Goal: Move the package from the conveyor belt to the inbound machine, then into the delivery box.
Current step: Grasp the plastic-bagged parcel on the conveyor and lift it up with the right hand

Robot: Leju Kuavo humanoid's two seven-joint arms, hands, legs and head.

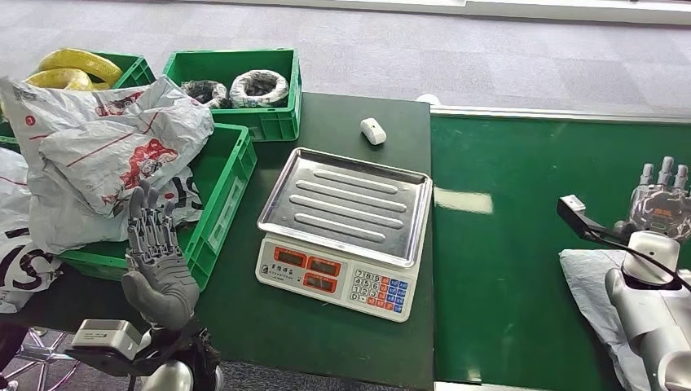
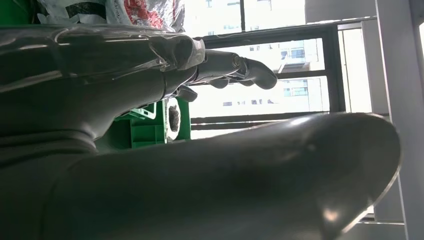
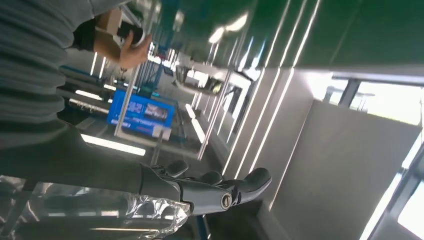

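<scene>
On the green belt by my right side lies a grey package. It is flat and soft, like a bag. It sits at the near edge of the belt, partly under my right arm. That is the thing I must move, and it is not lifted yet.

My right hand is up above the belt, just past the package. Its fingers point up and are spread apart. It holds nothing. In the right wrist view the fingers reach out straight with nothing between them.

My left hand is up too, over the edge of a green box on the dark table. Its fingers are apart and it holds nothing. It is just in front of a pile of white bags with red marks that fills that box. I think this is the delivery box, but I cannot be sure.

Between my 2 hands stands the scale, with a shiny metal tray on top and number keys in front. I think this is the inbound machine. Its tray has nothing on it. A small white thing lies on the table behind it.

So I think the job is at its start. I have 3 things left: pick up the package, set it on the scale, then put it in the box.
</scene>
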